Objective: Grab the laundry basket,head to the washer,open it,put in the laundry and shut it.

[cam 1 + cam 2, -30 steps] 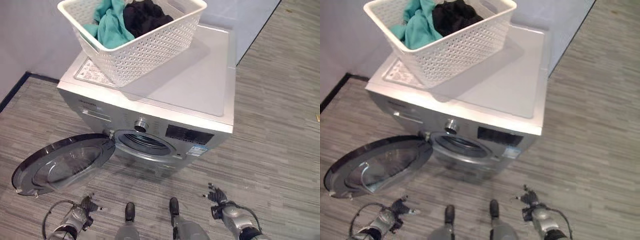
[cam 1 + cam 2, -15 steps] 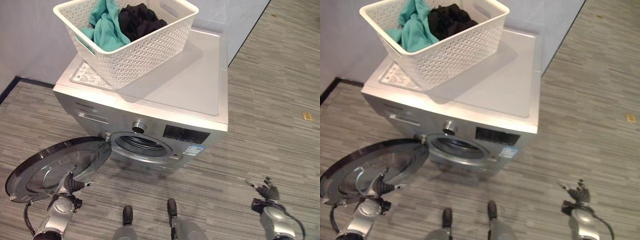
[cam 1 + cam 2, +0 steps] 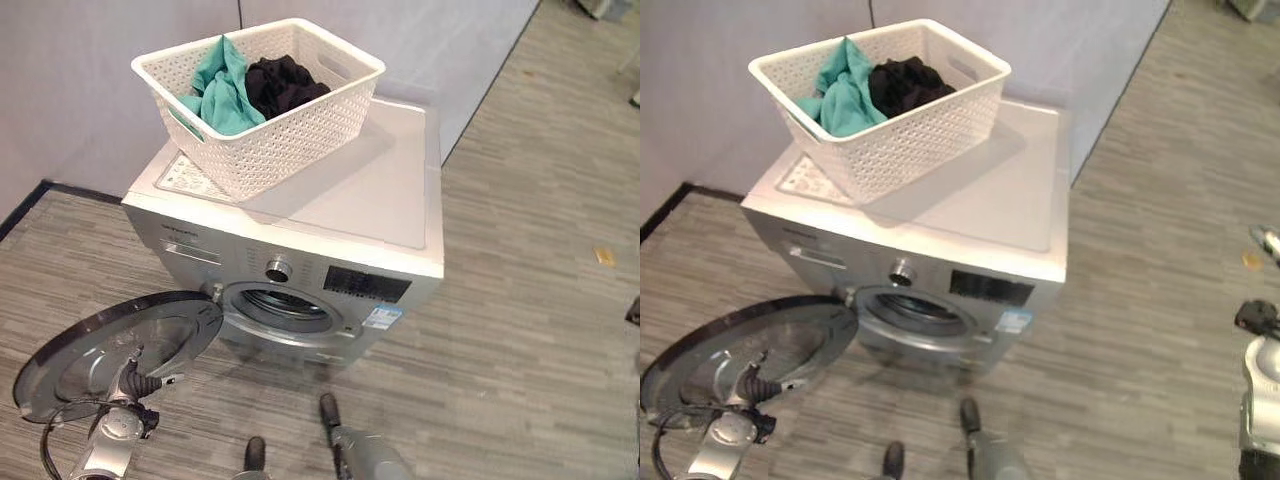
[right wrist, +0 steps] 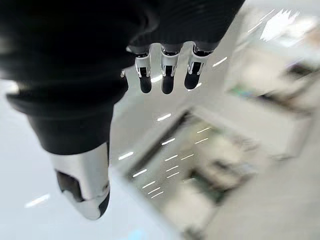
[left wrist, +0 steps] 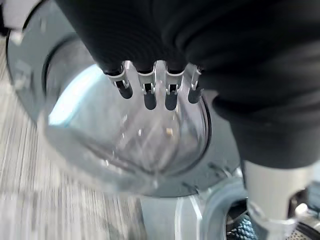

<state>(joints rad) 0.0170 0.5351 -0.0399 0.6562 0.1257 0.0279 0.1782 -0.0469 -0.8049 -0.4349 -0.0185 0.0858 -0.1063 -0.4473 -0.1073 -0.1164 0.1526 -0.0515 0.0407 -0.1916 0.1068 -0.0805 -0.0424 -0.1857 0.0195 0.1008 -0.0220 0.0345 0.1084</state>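
A white perforated laundry basket (image 3: 300, 130) stands on the left of the silver washer's top (image 3: 370, 190). In it lie a teal cloth (image 3: 222, 85) and a black cloth (image 3: 283, 82). The round door (image 3: 90, 350) is swung open to the left, upright on its side hinge, baring the drum opening (image 3: 282, 305). My left hand (image 3: 140, 385) hangs open at the door's near edge, its fingers (image 5: 150, 95) in front of the door glass (image 5: 125, 140), holding nothing. My right hand (image 3: 1258, 320) is far off at the right edge, open and empty, fingers (image 4: 167, 80) straight.
A grey wall with a black skirting (image 3: 25, 205) runs behind and left of the washer. A wall corner (image 3: 490, 80) juts out behind it on the right. Grey plank floor (image 3: 530, 330) spreads wide to the right, with a small yellow scrap (image 3: 604, 256) on it.
The camera has shifted and shows more of the wall. My left hand rose to the open door's near edge. My right hand swung out to the right edge. Basket and door are unmoved.
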